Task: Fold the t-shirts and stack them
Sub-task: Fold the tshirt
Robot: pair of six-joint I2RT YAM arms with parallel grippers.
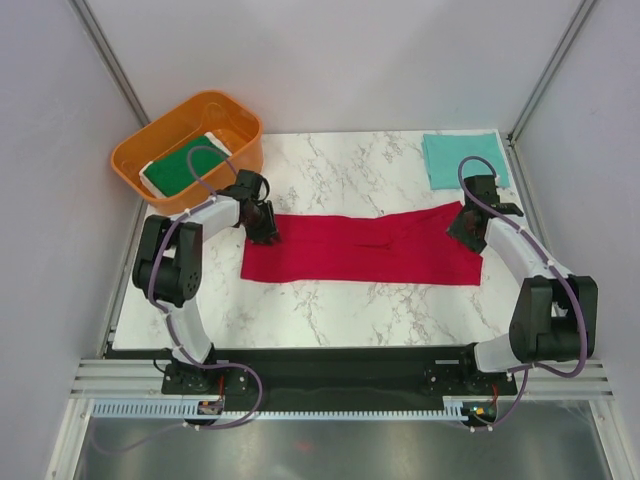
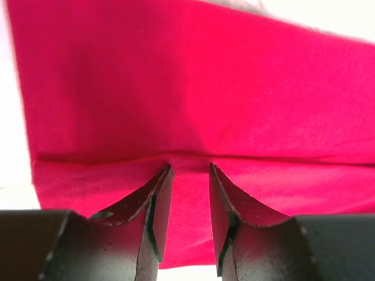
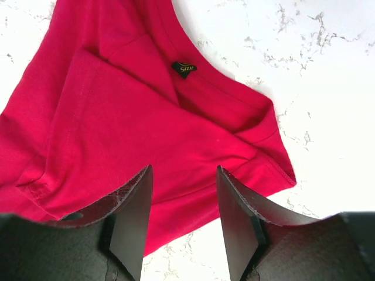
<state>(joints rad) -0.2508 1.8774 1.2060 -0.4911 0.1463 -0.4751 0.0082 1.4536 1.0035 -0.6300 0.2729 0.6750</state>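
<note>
The red t-shirt (image 1: 360, 250) lies as a long folded strip across the middle of the table. My left gripper (image 1: 268, 232) is open at the strip's far left corner; in the left wrist view (image 2: 189, 167) its tips rest at a fold line in the red cloth (image 2: 193, 88). My right gripper (image 1: 462, 228) is open over the strip's right end; the right wrist view (image 3: 183, 170) shows the collar end (image 3: 146, 129) with a size label (image 3: 184, 68). The teal t-shirt (image 1: 462, 158) lies folded at the far right corner. The dark green t-shirt (image 1: 185, 165) lies folded in the tub.
The orange plastic tub (image 1: 128, 170) stands at the far left corner, just behind my left arm. Bare marble table (image 1: 330, 165) shows behind and in front of the red shirt. Grey walls close in both sides.
</note>
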